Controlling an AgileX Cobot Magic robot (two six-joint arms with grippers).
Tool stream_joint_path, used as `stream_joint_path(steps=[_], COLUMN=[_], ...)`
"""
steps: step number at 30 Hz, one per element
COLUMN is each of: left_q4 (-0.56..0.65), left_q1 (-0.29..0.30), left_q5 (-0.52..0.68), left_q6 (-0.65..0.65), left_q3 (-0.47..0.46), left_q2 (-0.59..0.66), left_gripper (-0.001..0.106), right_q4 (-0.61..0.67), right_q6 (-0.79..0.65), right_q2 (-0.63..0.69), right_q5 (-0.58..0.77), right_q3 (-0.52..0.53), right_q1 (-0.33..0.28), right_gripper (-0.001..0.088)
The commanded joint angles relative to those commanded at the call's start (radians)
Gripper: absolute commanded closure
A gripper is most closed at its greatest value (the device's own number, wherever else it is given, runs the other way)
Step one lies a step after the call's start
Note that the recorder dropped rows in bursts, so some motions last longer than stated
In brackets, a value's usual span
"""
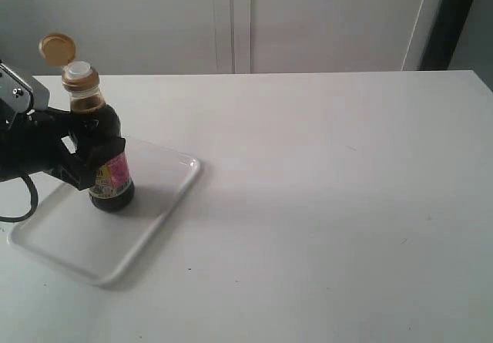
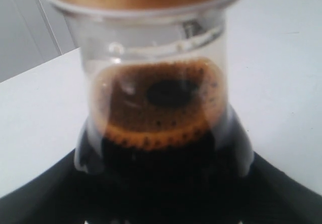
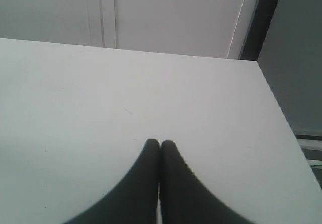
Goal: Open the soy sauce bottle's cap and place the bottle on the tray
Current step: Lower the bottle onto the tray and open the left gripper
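Left gripper (image 1: 91,156) — clamped round upright bottle (image 1: 104,150)

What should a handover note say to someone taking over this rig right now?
Left tool: shut on the soy sauce bottle, gripping its body.
Right tool: shut, empty, over bare table, away from the work.
Cap: flipped open, white spout exposed.
Bottle: upright, its base on the tray near the middle.
Done: cap opened, bottle on tray.
Left: release the bottle and pull the left arm back.
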Motion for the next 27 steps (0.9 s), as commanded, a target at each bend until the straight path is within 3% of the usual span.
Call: stream_joint_path(steps=[5,10,16,27], left_q4=[0.002,0.002,0.002,-0.021], left_q1=[0.0,0.0,0.0,0.0], left_q5=[-0.061,-0.066,-0.059,0.004], left_q6=[0.0,-0.004,-0.004,-0.004], left_q3=[0.0,0.0,0.0,0.0], left_q2=[0.0,0.0,0.0,0.0], left_gripper=[0.06,0.034,0.018,0.003], right_q4=[0.0,0.0,0.0,0.0], right_q6=[0.002,0.002,0.002,0.002], right_q2=[0.0,0.0,0.0,0.0], right_q5=[0.0,-0.004,-0.012,-0.014], right_q3=[0.0,0.0,0.0,0.0], right_q1=[0.0,0.0,0.0,0.0], right_gripper=[0.0868,0.0868,0.0868,0.0868])
